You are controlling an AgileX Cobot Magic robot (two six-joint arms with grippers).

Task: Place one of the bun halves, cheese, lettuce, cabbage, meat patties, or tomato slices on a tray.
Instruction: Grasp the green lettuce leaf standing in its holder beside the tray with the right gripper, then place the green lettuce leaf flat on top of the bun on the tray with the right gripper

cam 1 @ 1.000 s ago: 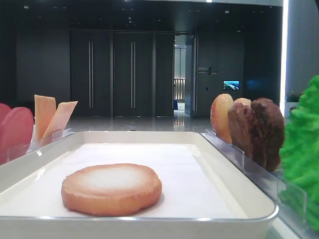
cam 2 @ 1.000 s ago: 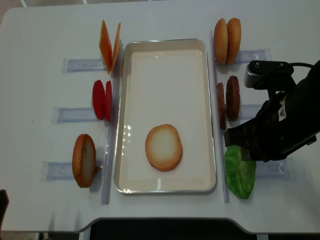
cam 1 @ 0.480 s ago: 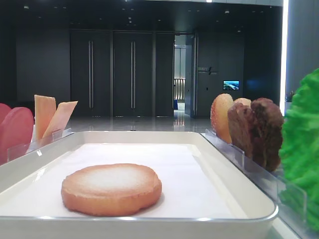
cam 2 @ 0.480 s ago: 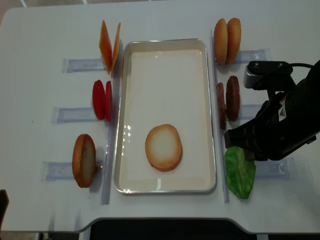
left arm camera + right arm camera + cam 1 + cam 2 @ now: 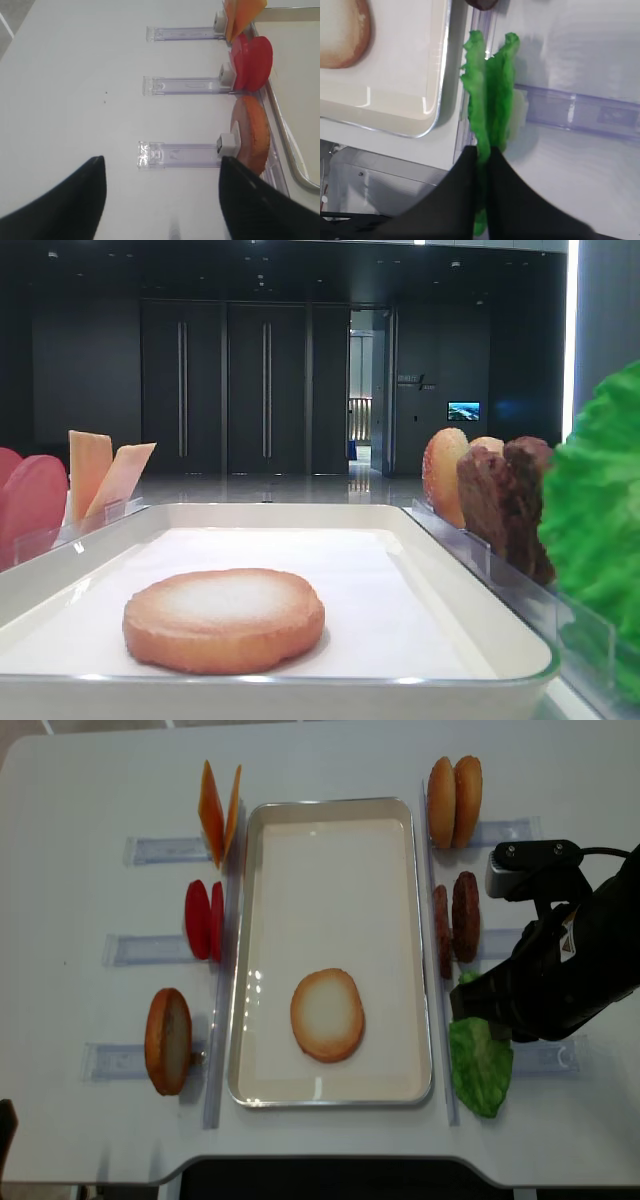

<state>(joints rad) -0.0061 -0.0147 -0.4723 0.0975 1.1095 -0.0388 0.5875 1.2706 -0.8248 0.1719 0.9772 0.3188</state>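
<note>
The bright green lettuce [image 5: 481, 1065] stands on edge right of the white tray [image 5: 330, 860], and fills the right edge of the low view [image 5: 600, 530]. My right gripper [image 5: 481, 151] is shut on the lettuce [image 5: 490, 90], with the leaf pinched between its black fingers [image 5: 462, 165]. From above, the right arm [image 5: 560, 980] covers the upper part of the leaf. One bun half [image 5: 327, 1014] lies flat on the tray with its pale face up. My left gripper [image 5: 161, 161] hangs open over the bare table left of the tray, with nothing in it.
Left of the tray stand cheese slices [image 5: 218, 808], tomato slices [image 5: 205, 918] and a bun half [image 5: 168, 1040] in clear holders. On the right stand two bun halves [image 5: 455, 788] and the meat patties [image 5: 455, 920], just beyond the lettuce. The table's front edge is close below.
The right gripper has closed on the lettuce. In the low view the leaf now stands taller and reaches further left, toward the tray. The bun half and the left gripper have not moved.
</note>
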